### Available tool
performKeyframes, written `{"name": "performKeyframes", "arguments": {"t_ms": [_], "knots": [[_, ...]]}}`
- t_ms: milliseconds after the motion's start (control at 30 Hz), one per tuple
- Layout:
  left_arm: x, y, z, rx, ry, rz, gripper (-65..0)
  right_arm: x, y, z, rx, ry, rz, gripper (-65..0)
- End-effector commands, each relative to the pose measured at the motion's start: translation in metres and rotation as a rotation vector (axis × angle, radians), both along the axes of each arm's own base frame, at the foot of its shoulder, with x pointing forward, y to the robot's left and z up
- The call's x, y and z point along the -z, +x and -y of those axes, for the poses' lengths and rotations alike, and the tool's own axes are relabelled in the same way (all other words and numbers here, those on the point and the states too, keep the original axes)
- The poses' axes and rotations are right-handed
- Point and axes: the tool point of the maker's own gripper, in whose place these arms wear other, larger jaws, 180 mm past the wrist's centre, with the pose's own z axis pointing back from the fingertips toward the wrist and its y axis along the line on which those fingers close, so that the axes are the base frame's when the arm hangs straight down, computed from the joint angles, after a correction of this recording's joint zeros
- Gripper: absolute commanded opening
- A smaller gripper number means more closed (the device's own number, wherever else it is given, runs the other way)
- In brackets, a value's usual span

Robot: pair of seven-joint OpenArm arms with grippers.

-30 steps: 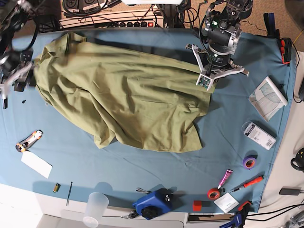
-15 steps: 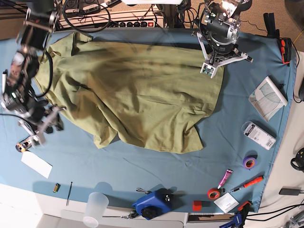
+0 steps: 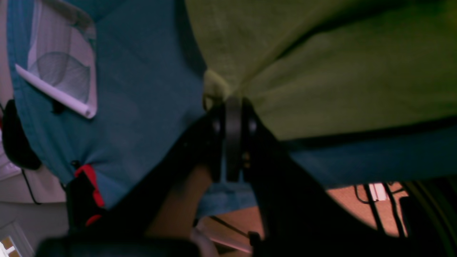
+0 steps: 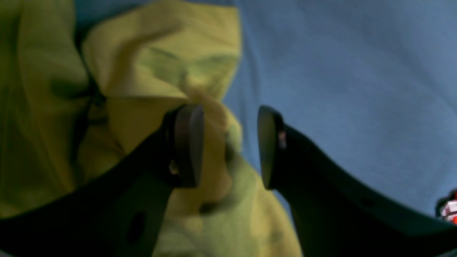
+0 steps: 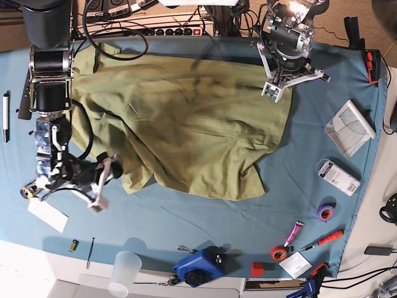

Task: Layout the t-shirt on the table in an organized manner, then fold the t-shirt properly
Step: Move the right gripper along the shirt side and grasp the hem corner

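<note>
Olive t-shirt (image 5: 186, 124) spread rumpled across table (image 5: 186, 217) centre. Left gripper (image 3: 230, 107) jaws clamped on far-right hem. Right gripper (image 4: 228, 146) jaws wide, empty, probably over near-left corner, blurry. Risk: clamped hem slipping under tension; right grabbing 2 layers, bunching.

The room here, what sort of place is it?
Probably a robotics lab or workshop: a table under blue cloth, tape rolls and a power strip around it, and a t-shirt being handled.
</note>
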Motion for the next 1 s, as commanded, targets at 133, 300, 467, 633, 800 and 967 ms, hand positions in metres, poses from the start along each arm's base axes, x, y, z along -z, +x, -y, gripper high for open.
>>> {"name": "performKeyframes", "arguments": {"t_ms": [133, 300, 467, 633, 800, 967], "knots": [[-0.013, 0.013, 0.004, 0.022, -0.013, 0.086, -65.0, -0.001, 0.006, 0.002, -0.021, -0.082, 0.018, -45.9], [-0.018, 0.019, 0.007, 0.039, -0.024, 0.127, -65.0, -0.007, 0.022, 0.019, 0.029, -0.169, 0.108, -65.0], [-0.018, 0.019, 0.007, 0.037, -0.023, 0.125, -65.0, -0.038, 0.055, 0.053, 0.176, -0.296, 0.302, -65.0], [-0.017, 0.018, 0.007, 0.038, -0.023, 0.124, -65.0, -0.075, 0.076, 0.085, 0.313, -0.374, 0.454, -65.0], [-0.017, 0.018, 0.007, 0.037, -0.023, 0.123, -65.0, -0.079, 0.073, 0.096, 0.394, -0.320, 0.426, -65.0], [-0.018, 0.019, 0.007, 0.039, -0.024, 0.127, -65.0, -0.060, 0.061, 0.067, 0.253, -0.229, 0.302, -57.0]]}}
